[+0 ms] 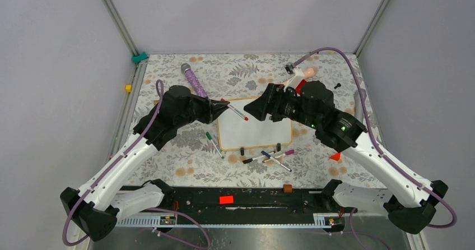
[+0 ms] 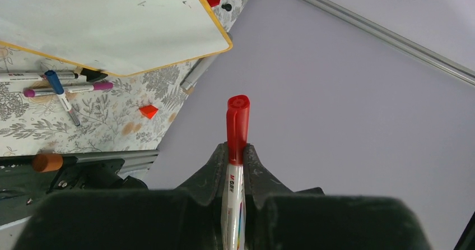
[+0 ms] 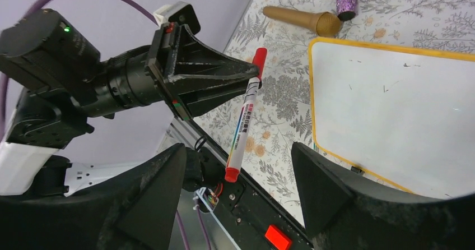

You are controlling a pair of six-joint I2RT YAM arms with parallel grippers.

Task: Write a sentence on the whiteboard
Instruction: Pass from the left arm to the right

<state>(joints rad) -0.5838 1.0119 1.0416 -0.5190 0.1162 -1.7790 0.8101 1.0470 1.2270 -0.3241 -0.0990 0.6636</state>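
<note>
The whiteboard (image 1: 255,131) lies flat in the middle of the floral table and is blank apart from a few faint specks. No sentence shows on it. My left gripper (image 1: 226,106) is shut on a red marker (image 1: 238,113) above the board's far left corner. In the left wrist view the red cap (image 2: 237,124) sticks out past the gripper (image 2: 236,152). My right gripper (image 1: 250,110) is open and empty, facing the marker. In the right wrist view the marker (image 3: 244,118) hangs before the gripper (image 3: 238,174), beside the whiteboard (image 3: 392,110).
Several loose markers (image 1: 270,157) lie crossed at the board's near edge and a green marker (image 1: 214,144) lies to its left. A purple microphone (image 1: 194,81) and a doll (image 1: 303,73) lie at the back. A small red piece (image 1: 335,156) sits at the right.
</note>
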